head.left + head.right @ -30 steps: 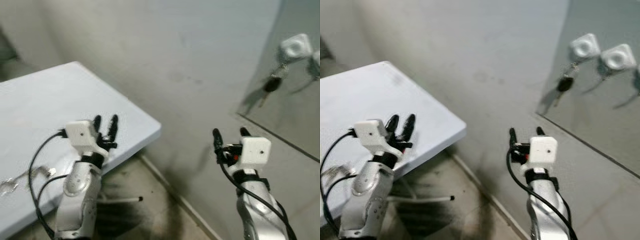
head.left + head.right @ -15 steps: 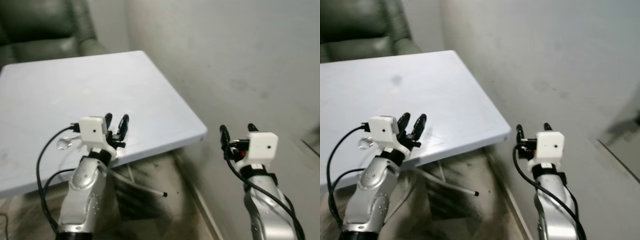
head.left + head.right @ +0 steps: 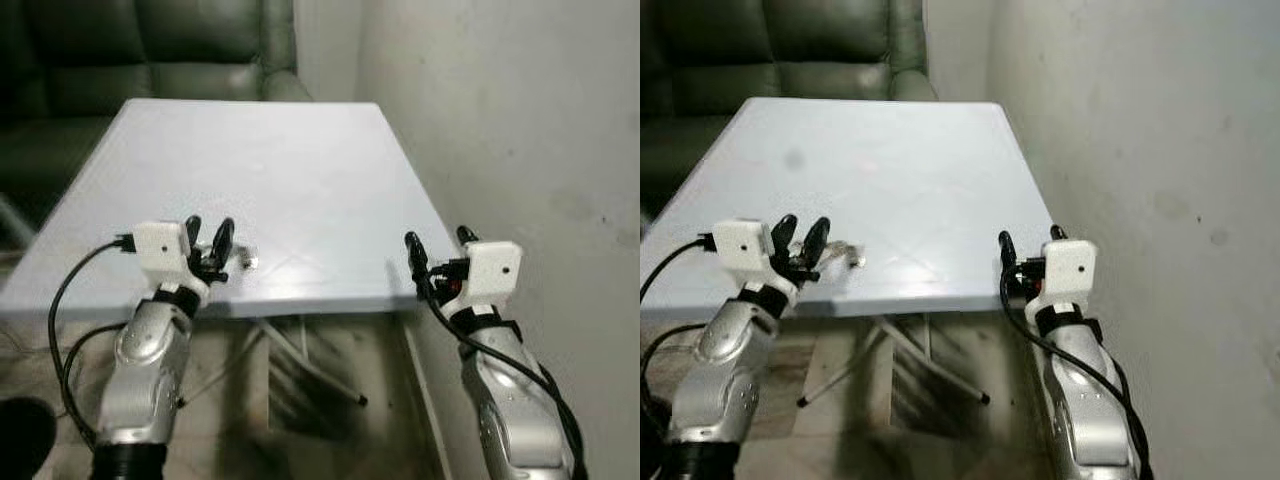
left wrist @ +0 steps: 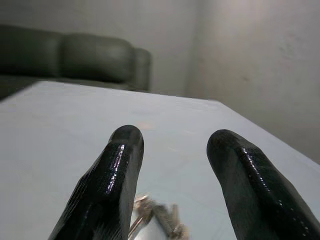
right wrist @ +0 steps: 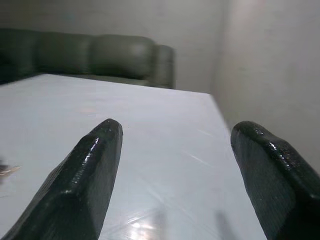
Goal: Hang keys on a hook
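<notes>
The keys (image 3: 243, 259) lie on the white table (image 3: 300, 180), close to its near edge. The left gripper (image 3: 208, 246) hovers well above the table, with its two black fingers (image 4: 118, 165) spread apart and holding nothing. The right gripper (image 3: 440, 252) waits at the near right corner of the table, fingers open too, and empty.

The keys are small, flat and shiny. If the left gripper pushes at them, they may slide off the near edge and fall to the floor. It may also pinch just one key and let the bunch slip out.

There are no boxes or bowls here. A dark sofa (image 3: 150, 45) sits behind the table.
</notes>
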Robot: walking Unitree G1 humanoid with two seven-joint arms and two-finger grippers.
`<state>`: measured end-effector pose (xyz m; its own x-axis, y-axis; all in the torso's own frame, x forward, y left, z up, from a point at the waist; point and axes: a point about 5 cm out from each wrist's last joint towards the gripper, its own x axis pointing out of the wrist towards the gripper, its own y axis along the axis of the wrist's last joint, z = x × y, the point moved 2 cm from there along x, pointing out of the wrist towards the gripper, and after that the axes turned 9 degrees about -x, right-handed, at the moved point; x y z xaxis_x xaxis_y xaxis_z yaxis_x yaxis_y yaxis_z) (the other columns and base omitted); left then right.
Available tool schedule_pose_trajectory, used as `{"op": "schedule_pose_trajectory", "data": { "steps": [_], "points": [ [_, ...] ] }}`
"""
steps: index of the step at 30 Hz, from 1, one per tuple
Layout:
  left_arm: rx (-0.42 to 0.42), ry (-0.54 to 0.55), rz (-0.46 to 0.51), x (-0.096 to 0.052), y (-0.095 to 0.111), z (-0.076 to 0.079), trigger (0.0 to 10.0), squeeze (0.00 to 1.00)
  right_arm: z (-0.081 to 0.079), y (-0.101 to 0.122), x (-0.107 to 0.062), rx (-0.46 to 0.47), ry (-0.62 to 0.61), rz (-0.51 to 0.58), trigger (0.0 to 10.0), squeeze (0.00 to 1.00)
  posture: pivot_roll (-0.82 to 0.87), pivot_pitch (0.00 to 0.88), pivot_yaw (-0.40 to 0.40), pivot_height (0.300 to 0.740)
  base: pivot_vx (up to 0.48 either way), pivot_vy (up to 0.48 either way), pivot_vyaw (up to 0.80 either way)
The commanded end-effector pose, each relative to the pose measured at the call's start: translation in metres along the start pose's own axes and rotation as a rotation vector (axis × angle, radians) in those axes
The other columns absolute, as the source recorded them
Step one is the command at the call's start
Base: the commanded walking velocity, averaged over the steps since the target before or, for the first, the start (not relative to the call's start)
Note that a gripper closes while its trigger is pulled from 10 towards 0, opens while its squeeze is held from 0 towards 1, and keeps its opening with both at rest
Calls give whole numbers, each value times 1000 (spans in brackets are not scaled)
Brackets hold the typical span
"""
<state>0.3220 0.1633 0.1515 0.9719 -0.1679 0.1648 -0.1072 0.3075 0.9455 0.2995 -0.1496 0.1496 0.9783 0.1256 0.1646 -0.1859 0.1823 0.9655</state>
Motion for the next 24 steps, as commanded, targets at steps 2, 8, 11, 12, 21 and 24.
{"op": "schedule_pose_trajectory", "data": {
  "steps": [2,8,11,12,21,24],
  "points": [
    [-3,-30,-4,4,-1,7,10000,0,6,-1,1,0,-7,13,10000,0,-70,0,-39,740,0,0,800],
    [-56,-36,1,10,-2,10,10000,0,3,6,2,53,20,53,10000,0,-76,0,-39,740,0,0,133],
    [-55,-39,2,11,-2,11,10000,0,2,5,1,53,23,52,10000,0,-78,0,-37,740,0,348,0],
    [-53,-39,1,11,-2,11,10000,0,2,5,1,54,23,53,10000,0,-79,0,-36,740,0,458,0],
    [-50,-43,5,12,-2,11,10000,0,4,3,1,57,28,52,10000,0,-78,0,-35,740,0,476,0],
    [-52,-36,5,12,-2,10,10000,0,5,3,1,60,28,51,10000,0,-77,0,-37,740,0,480,0]
  ]
}}
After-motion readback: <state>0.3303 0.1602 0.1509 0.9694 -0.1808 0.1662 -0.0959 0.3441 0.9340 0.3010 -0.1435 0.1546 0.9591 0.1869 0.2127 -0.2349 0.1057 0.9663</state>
